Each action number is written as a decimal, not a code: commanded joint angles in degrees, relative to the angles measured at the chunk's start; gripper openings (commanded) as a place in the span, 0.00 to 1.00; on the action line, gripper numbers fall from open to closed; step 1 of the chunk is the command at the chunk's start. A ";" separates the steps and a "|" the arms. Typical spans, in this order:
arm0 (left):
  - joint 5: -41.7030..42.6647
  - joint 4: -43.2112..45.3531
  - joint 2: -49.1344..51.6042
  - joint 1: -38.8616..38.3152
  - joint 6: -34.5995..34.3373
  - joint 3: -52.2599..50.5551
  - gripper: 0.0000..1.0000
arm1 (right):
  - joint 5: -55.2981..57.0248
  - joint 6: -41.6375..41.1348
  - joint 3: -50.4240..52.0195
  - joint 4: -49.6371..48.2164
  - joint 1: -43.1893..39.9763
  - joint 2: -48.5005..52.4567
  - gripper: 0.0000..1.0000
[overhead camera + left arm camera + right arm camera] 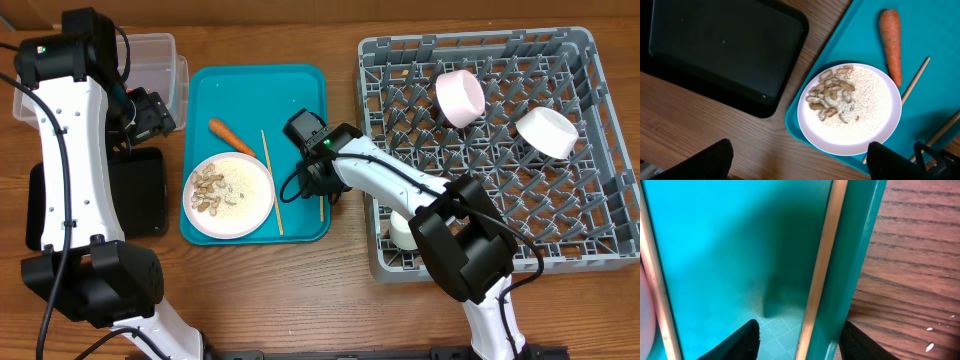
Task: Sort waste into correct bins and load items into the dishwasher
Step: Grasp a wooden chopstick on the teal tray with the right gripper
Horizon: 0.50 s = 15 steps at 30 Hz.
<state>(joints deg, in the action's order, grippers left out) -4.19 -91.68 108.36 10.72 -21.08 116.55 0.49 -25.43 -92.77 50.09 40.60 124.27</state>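
Two claws, overhead view: left claw (150, 115) hangs between clear tub (150, 50) and black tray (140, 195), the latter half hidden by the left arm (65, 150). Right claw (320, 185) sits low at the right rim of the teal tray (300, 80), fingertips obscured.
Left wrist view: jaws spread wide, empty, left of plate (850, 115) of nut shells (832, 95); carrot (890, 45) beyond.
Right wrist view: jaws half apart, straddling one chopstick (820, 270) lying along the rim, a gap on either side.

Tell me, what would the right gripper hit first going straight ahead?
Probably the chopstick lying along the wall of the tray, between the open fingers of the right gripper, though depth is hard to judge.
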 commanded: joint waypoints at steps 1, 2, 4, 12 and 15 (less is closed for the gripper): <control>-0.70 0.20 -0.04 0.13 -0.76 0.17 0.88 | -0.79 -0.15 0.39 -0.26 0.26 0.15 0.54; -0.72 0.20 -0.04 0.13 -0.76 0.17 0.87 | -0.24 -0.22 0.33 -0.04 0.26 0.15 0.54; -0.72 0.20 -0.04 0.13 -0.74 0.17 0.88 | 2.21 -1.49 -0.55 1.53 0.26 0.15 0.54; -0.70 0.20 -0.04 0.13 -0.76 0.17 0.88 | 6.86 -1.20 -8.02 6.27 0.28 -0.07 0.54; -0.70 0.20 -0.04 0.13 -0.76 0.17 0.88 | 4.00 -1.20 -8.22 4.70 0.50 -0.07 0.54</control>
<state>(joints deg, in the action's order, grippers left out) -4.19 -91.64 108.36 10.72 -21.06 116.55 5.41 -26.35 -99.39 55.53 40.64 124.36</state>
